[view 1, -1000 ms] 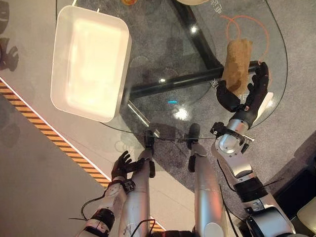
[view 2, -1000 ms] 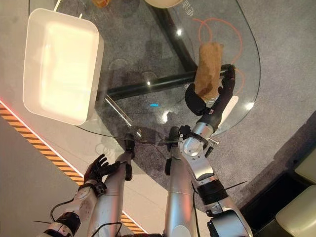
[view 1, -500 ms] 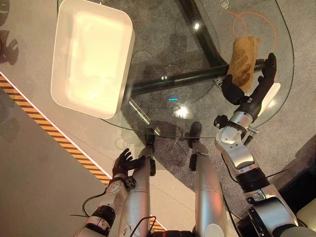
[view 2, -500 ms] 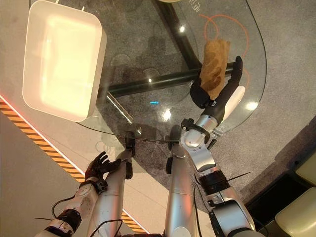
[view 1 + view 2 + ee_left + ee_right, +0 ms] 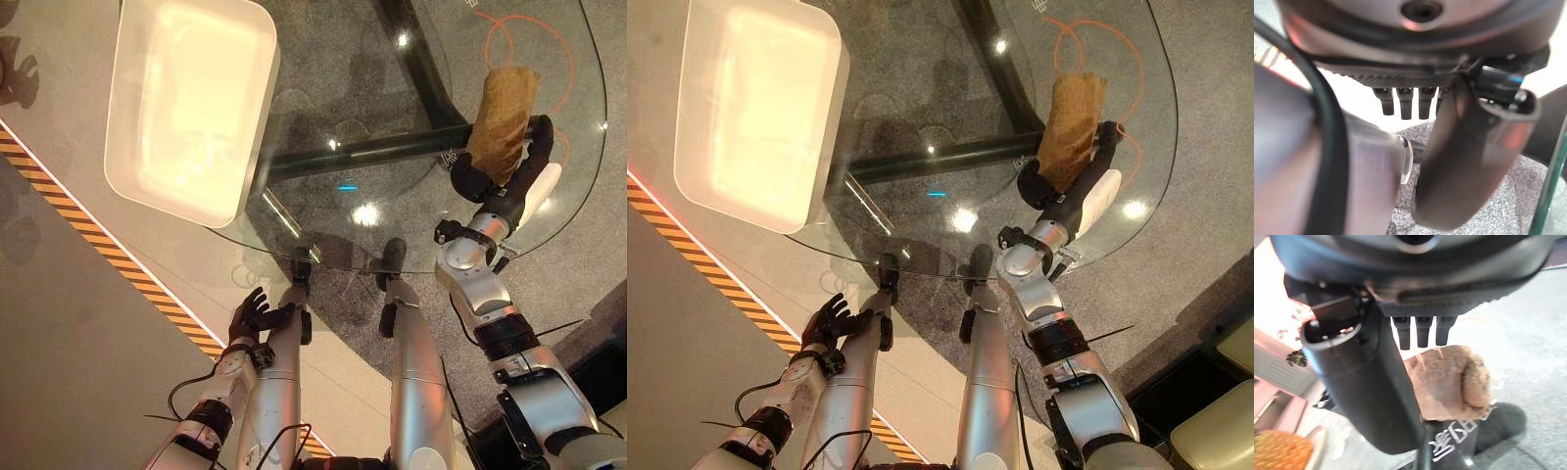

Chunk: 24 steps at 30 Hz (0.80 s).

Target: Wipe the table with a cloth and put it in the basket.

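Note:
A brown cloth lies bunched on the right side of the round glass table. My right hand reaches onto the table and is open around the cloth's near end, with the thumb on its left and the fingers at its right edge. In the right wrist view the cloth sits between thumb and fingers. The white basket stands on the table's far left, with nothing inside. My left hand hangs open below the table's near edge.
A black frame bar runs under the glass. An orange ring is marked on the glass beyond the cloth. Yellow-black tape crosses the floor at the left. A pale seat stands at the lower right.
The camera view has shifted. My right hand has slid further along the cloth, and its fingers are still open. The left hand stays put.

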Available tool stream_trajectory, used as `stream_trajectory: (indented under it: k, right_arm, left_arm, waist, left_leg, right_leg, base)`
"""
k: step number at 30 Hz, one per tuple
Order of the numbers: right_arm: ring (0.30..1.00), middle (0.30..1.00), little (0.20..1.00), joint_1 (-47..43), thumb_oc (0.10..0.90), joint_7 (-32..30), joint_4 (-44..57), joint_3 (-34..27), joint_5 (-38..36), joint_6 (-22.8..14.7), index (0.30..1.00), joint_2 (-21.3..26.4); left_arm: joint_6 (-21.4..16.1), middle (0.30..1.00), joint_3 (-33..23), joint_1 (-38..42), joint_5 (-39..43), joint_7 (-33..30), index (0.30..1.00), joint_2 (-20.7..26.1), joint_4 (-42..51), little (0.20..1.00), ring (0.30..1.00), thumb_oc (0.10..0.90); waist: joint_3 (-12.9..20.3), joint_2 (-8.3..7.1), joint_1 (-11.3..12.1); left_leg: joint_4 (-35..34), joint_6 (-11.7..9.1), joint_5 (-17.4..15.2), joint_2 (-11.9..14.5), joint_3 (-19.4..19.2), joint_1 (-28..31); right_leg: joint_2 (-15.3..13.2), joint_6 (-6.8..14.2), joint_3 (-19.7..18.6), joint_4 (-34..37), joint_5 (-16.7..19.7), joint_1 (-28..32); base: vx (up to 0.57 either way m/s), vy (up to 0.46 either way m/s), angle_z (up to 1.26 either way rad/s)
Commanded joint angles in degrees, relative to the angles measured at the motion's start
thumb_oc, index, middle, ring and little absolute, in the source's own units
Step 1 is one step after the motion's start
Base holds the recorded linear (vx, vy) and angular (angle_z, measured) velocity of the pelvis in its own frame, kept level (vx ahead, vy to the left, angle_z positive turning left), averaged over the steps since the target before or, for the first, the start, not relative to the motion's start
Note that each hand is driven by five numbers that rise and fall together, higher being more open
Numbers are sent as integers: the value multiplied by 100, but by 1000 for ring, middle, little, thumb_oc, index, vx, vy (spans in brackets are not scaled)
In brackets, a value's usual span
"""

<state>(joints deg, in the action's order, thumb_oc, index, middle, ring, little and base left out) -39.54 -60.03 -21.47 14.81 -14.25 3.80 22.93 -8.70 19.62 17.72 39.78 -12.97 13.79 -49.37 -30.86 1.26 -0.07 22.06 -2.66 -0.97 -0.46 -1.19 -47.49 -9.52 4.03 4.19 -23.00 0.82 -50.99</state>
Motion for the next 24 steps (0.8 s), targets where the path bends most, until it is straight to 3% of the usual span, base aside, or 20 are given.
stream_trajectory:
  k: [1, 16, 17, 18, 19, 20, 24]
  right_arm:
    - [900, 900, 900, -60, 800, -181, 412, -202, -76, -147, 900, 704]
    - [900, 900, 900, -131, 800, 5, -31, -215, -793, -130, 900, 672]
    - [844, 844, 834, -130, 734, 12, -36, -218, -802, -132, 844, 671]
    - [448, 448, 373, -106, 273, 37, -68, -223, -781, -172, 448, 654]
    - [448, 448, 373, -106, 273, 37, -69, -223, -781, -172, 448, 654]
    - [300, 300, 200, -96, 100, 62, -90, -215, -763, -194, 300, 656]
    - [300, 300, 200, -83, 100, 127, -84, -206, -706, -216, 300, 674]
  left_arm:
    - [115, 900, 212, -564, 121, -36, 900, -176, -33, 900, 900, 800]
    - [130, 900, 287, -513, 154, -87, 900, -149, 10, 900, 900, 800]
    - [128, 900, 288, -514, 153, -87, 900, -148, 10, 900, 900, 800]
    - [124, 900, 295, -520, 152, -105, 900, -156, 31, 900, 900, 800]
    - [124, 900, 295, -520, 152, -105, 900, -156, 31, 900, 900, 800]
    - [116, 900, 291, -517, 161, -87, 900, -147, 24, 900, 900, 800]
    - [110, 900, 284, -523, 171, -84, 900, -136, 38, 900, 900, 800]
  waist:
    - [107, 286, -17]
    - [107, 287, -4]
    - [107, 286, -4]
    - [107, 290, -7]
    - [107, 290, -7]
    - [107, 294, -11]
    - [107, 297, -15]
  left_leg:
    - [294, 257, -37, -338, -370, -425]
    - [249, 248, -28, -334, -364, -460]
    - [247, 248, -27, -334, -364, -459]
    - [253, 246, -27, -333, -366, -468]
    - [253, 246, -27, -333, -366, -468]
    - [256, 245, -31, -333, -368, -468]
    - [256, 243, -28, -331, -370, -485]
  right_leg:
    - [422, -66, 91, 368, 423, -156]
    - [446, -77, 108, 372, 426, -215]
    - [445, -77, 108, 375, 427, -213]
    - [444, -75, 108, 369, 426, -220]
    - [444, -75, 108, 368, 426, -220]
    - [445, -74, 109, 358, 423, -226]
    - [449, -71, 103, 363, 423, -239]
  base:
    - [0, 0, 0]
    - [0, 0, 0]
    - [0, 0, 0]
    - [0, 0, 0]
    - [0, 0, 0]
    - [0, 0, 0]
    - [0, 0, 0]
